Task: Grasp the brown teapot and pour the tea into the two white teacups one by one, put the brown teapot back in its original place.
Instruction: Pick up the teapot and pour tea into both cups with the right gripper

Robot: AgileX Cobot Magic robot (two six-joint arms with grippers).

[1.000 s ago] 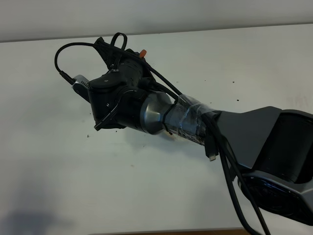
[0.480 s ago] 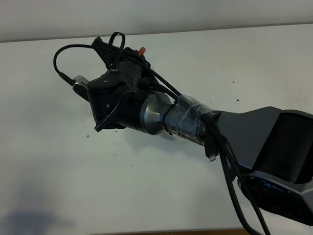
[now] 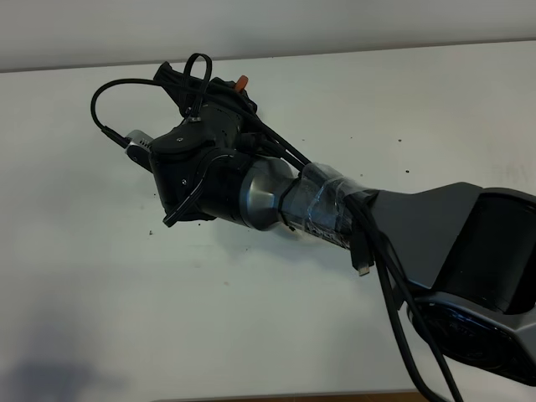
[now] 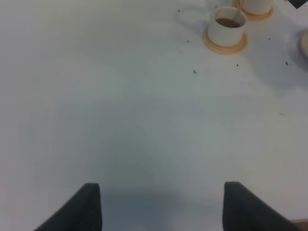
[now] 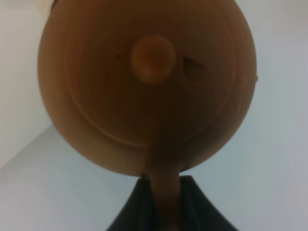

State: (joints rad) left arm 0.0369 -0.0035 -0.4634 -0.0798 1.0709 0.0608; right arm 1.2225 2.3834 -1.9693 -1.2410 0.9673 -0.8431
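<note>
The brown teapot (image 5: 147, 82) fills the right wrist view, lid knob toward the camera, and my right gripper (image 5: 166, 204) is shut on its straight side handle. In the high view the right arm (image 3: 260, 197) reaches across to the far left and hides the teapot and cups. The left wrist view shows one white teacup (image 4: 229, 25) holding brown tea on an orange coaster, with a thin tan streak just above its rim. The second white teacup (image 4: 257, 5) is cut off by the frame edge. My left gripper (image 4: 161, 207) stands open over bare table, far from the cups.
A sliver of the pale beige saucer (image 4: 304, 44) shows at the frame's edge beside the cups. Small dark specks dot the white table (image 3: 100, 301). Cables loop off the right wrist (image 3: 126, 84).
The right wrist has turned slightly, shifting its far end a little up and left. The left arm has not visibly moved.
</note>
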